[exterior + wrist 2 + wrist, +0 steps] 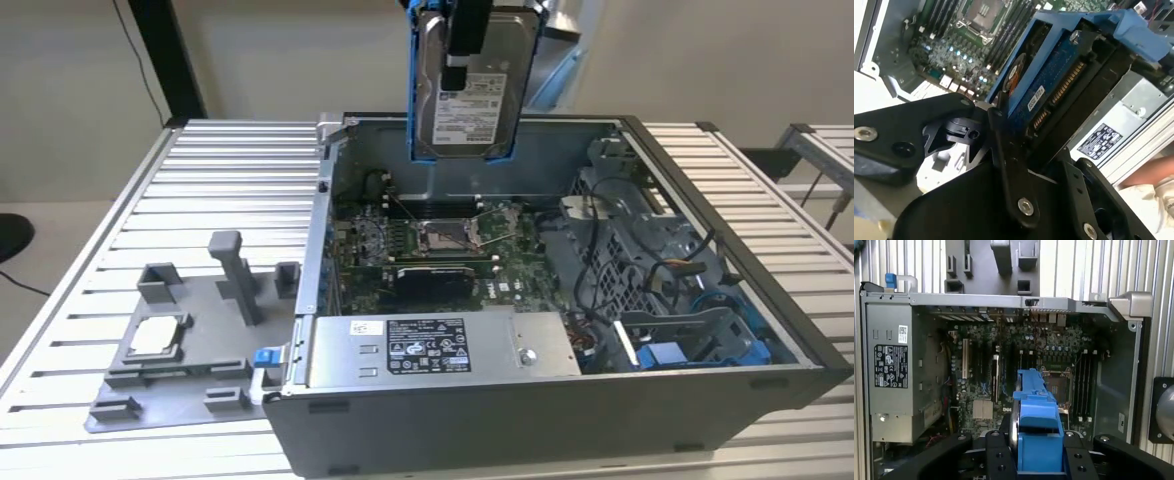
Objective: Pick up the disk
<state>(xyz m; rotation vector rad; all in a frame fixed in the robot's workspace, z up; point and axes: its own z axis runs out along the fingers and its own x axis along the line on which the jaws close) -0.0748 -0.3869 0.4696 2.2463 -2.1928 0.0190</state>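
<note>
High above the open computer case (534, 420), the disk (478, 110) is held upright, clamped by the gripper (461, 60).
Were the grip loosened, it could be dropped onto the motherboard (441, 240) inside the case.

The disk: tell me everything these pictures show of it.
The disk is a flat silver-grey metal drive with a white printed label, framed by a blue plastic carrier. It hangs upright above the open computer case, over the case's far side in the exterior view, label face toward that camera. The pincer is shut on it, one black finger lying over the label face. The second wrist view shows its other face: a blue circuit board with a connector row.
</note>
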